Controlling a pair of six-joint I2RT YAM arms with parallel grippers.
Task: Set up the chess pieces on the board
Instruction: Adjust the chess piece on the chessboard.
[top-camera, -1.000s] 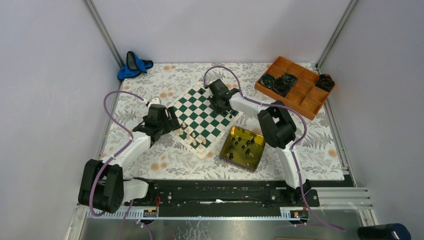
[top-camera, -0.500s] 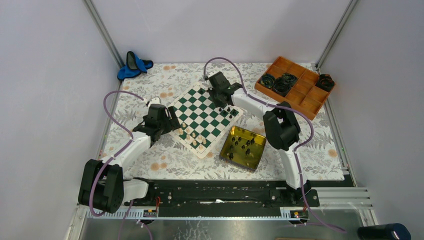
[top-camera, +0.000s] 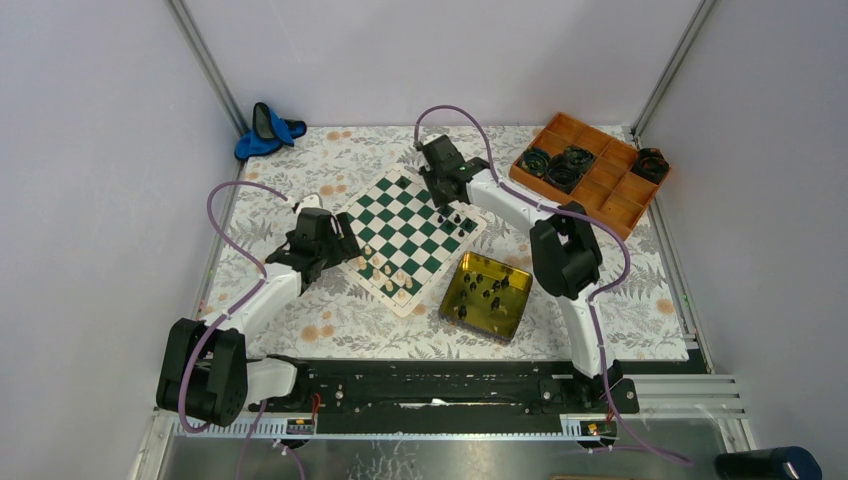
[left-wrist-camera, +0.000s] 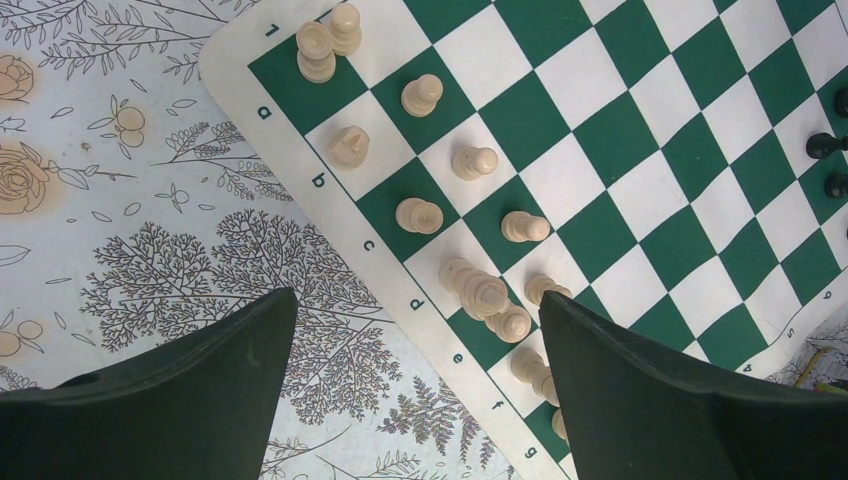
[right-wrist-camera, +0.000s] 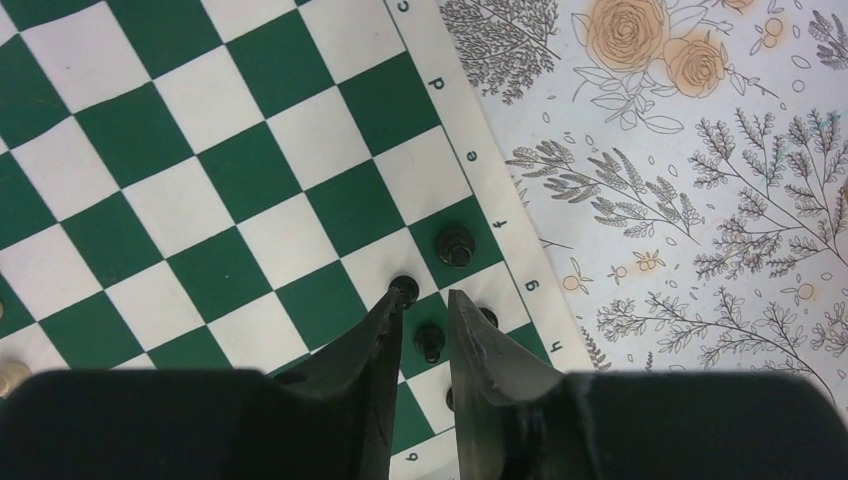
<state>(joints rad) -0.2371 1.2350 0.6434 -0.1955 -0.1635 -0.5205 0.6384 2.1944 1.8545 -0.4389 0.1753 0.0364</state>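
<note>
The green-and-white board (top-camera: 405, 235) lies at the table's middle. Cream chess pieces (top-camera: 390, 275) stand along its near-left edge, and they also show in the left wrist view (left-wrist-camera: 485, 295). A few black pieces (top-camera: 455, 215) stand at its right corner. My left gripper (top-camera: 340, 245) is wide open and empty over that near-left edge (left-wrist-camera: 417, 295). My right gripper (top-camera: 447, 190) hovers over the right corner with its jaws a little apart (right-wrist-camera: 423, 296). A black pawn (right-wrist-camera: 430, 340) stands on the board below the gap, untouched. Other black pieces (right-wrist-camera: 455, 243) stand beside it.
A yellow-gold tin tray (top-camera: 448, 300) holding several black pieces sits right of the board's near corner. An orange compartment tray (top-camera: 600, 200) with black coiled items is at the far right. A blue object (top-camera: 265, 130) lies at the far left.
My right gripper has moved from over the board's right side toward the far edge, uncovering the black pieces at the right corner. The left arm has not moved.
</note>
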